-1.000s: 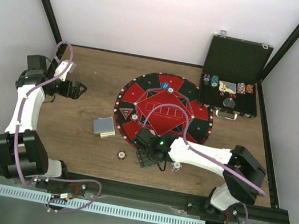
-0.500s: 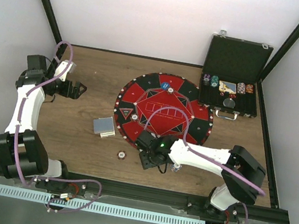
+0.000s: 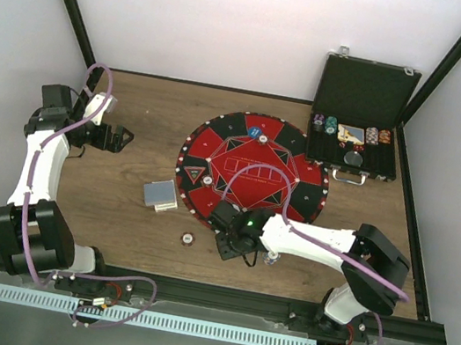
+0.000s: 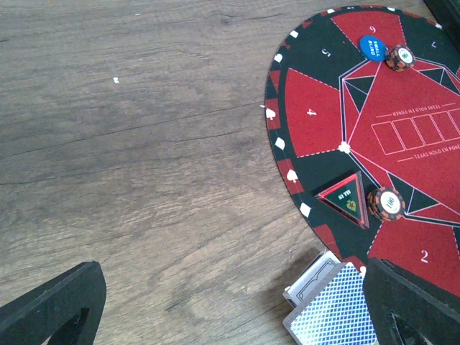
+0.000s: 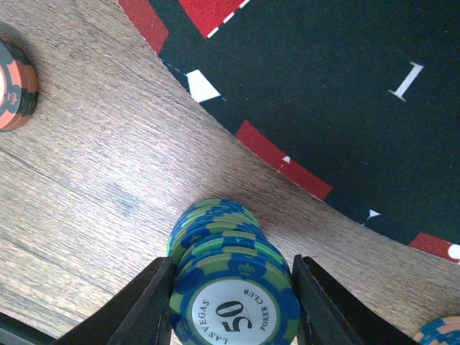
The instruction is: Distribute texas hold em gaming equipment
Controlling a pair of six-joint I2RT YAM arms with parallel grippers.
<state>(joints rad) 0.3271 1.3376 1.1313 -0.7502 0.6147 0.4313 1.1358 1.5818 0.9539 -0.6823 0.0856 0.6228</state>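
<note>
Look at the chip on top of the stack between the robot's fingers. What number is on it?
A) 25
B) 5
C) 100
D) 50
D: in the right wrist view, the top chip of the blue-and-green stack, which sits between the right arm's fingers, is printed with 50.

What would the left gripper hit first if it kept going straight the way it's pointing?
Most likely the bare table, short of the round mat: the left gripper aims at wood ahead of its open jaws. Depth is unclear.
</note>
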